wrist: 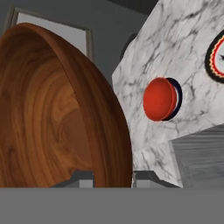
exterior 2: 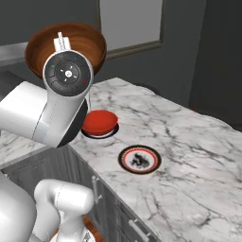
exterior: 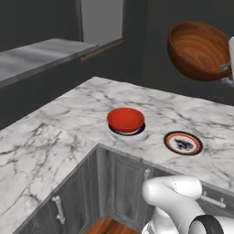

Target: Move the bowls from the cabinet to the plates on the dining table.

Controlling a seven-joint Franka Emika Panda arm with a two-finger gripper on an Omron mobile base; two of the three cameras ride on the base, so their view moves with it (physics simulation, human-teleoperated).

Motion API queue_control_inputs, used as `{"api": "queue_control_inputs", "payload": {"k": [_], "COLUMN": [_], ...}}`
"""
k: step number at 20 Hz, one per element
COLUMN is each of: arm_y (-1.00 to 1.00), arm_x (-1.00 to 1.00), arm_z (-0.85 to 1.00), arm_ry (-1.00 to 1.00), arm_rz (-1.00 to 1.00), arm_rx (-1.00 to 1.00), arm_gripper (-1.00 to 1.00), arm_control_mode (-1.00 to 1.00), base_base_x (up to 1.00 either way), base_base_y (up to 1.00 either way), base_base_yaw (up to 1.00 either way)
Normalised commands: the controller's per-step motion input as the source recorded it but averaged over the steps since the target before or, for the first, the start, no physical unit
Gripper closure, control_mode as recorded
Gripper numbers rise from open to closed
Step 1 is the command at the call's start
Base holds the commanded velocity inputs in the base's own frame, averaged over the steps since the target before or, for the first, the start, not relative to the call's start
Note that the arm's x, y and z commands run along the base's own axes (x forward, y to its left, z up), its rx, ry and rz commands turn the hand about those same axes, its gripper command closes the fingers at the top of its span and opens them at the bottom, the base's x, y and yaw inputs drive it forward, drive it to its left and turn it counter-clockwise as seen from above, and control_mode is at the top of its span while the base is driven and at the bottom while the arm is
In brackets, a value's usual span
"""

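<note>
Aloft, jaws pinch brown bowl (exterior: pixel 197 49) rim (red bowl (exterior: pixel 125 119) already plated)

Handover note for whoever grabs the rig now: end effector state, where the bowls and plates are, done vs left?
End effector: shut on the brown wooden bowl, pinching its rim and holding it tilted in the air above the marble dining table.
Done: red bowl sits on the dark-rimmed plate.
Left: set the brown wooden bowl on the empty red-edged plate, beside the red bowl, then release.
</note>
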Motion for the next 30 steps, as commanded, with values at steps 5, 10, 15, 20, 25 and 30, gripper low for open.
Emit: {"api": "queue_control_inputs", "payload": {"k": [5,10,15,20,25,30], "arm_y": [0.0,0.0,0.0,0.0,0.0,0.0], "arm_x": [0.0,0.0,0.0,0.0,0.0,0.0], "arm_z": [0.0,0.0,0.0,0.0,0.0,0.0], "arm_ry": [0.0,0.0,0.0,0.0,0.0,0.0], "arm_rz": [0.0,0.0,0.0,0.0,0.0,0.0], "arm_rx": [0.0,0.0,0.0,0.0,0.0,0.0], "arm_gripper": [1.0,1.0,1.0,1.0,1.0,1.0], "arm_control_mode": [1.0,1.0,1.0,1.0,1.0,1.0], "base_base_x": [0.0,0.0,0.0,0.0,0.0,0.0], "base_base_y": [0.0,0.0,0.0,0.0,0.0,0.0], "base_base_yaw": [-0.25,-0.25,-0.25,-0.25,-0.25,-0.25]}}
